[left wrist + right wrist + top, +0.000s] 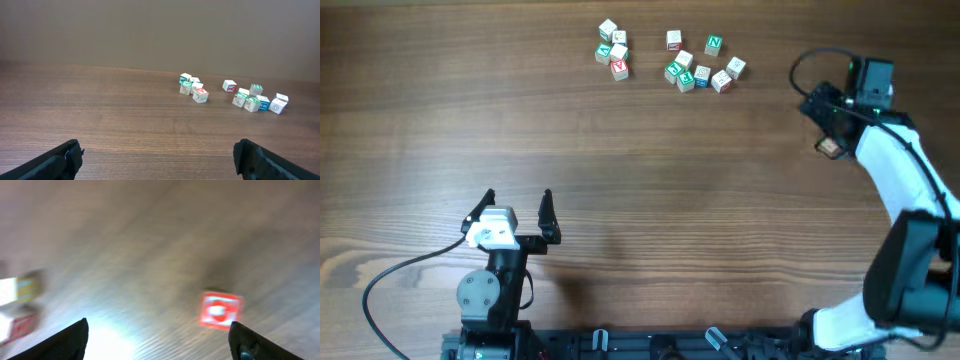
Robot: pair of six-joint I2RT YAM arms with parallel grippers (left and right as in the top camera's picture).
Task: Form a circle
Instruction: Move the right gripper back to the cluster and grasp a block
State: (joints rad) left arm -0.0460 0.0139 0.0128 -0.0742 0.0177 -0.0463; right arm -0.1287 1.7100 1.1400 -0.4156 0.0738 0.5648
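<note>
Small lettered cubes lie at the far side of the table in two loose groups, a left cluster [612, 52] [192, 87] and a right cluster [700, 62] [255, 98]. One cube [830, 147] lies alone at the far right, beside my right gripper [823, 118]. The blurred right wrist view shows it as a red-faced cube [220, 310] on the wood just ahead of the right finger, outside the jaws. My right gripper [160, 340] is open and holds nothing. My left gripper [517, 205] [160, 160] stands open and empty near the front, far from the cubes.
Bare wood lies between the left gripper and the cubes. The white right arm [900, 190] runs along the table's right side. At the left edge of the right wrist view, two more blurred cubes [20, 305] show.
</note>
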